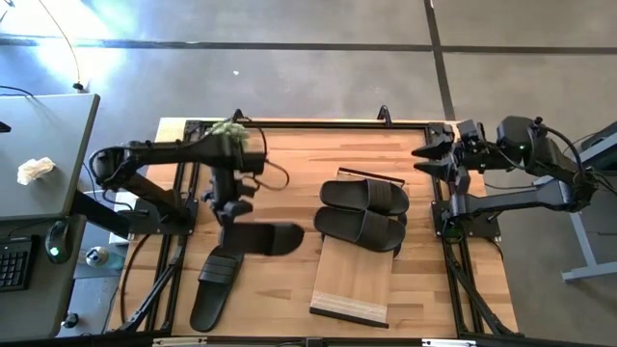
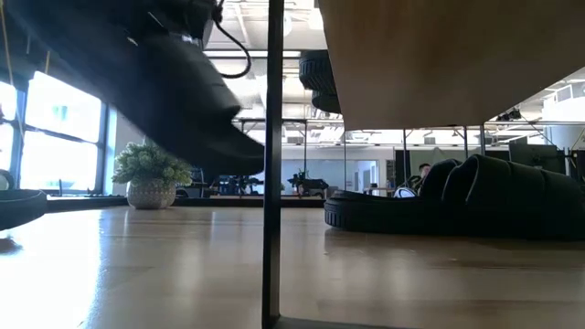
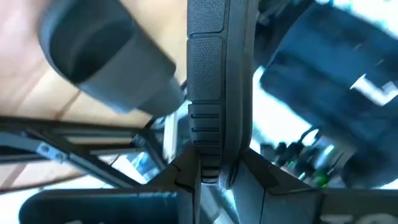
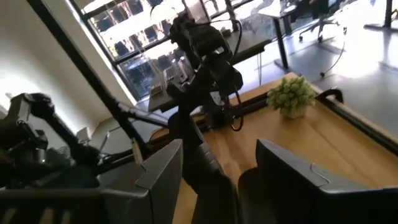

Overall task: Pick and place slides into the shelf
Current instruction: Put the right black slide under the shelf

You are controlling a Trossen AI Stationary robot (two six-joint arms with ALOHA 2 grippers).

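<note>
My left gripper (image 1: 231, 214) hangs over the table's left half, shut on a black slide (image 1: 262, 239) that is lifted clear; the low view shows this slide (image 2: 164, 82) tilted above the tabletop. Another slide (image 1: 214, 284) lies flat on the table near the front left. Two slides (image 1: 363, 198) (image 1: 362, 229) lie side by side at the far end of the light-wood shelf (image 1: 349, 284); the nearer one overlaps its plank. My right gripper (image 1: 431, 154) waits open, high over the table's far right corner. My left gripper pinches the slide's sole between its two fingers (image 3: 180, 177), near the sole's left end (image 1: 234, 234). The sole's ribbed side edge (image 3: 205, 124) runs out between them. The fingers slant down from above. The slide hangs tilted, clear of the table, reaching toward the shelf.
A small potted plant (image 1: 231, 130) stands at the table's far edge behind the left arm. Dark frame rails (image 1: 174, 251) run along both table sides. A grey desk with a keyboard (image 1: 14, 265) stands left of the table. Bare wood lies between the held slide and the shelf.
</note>
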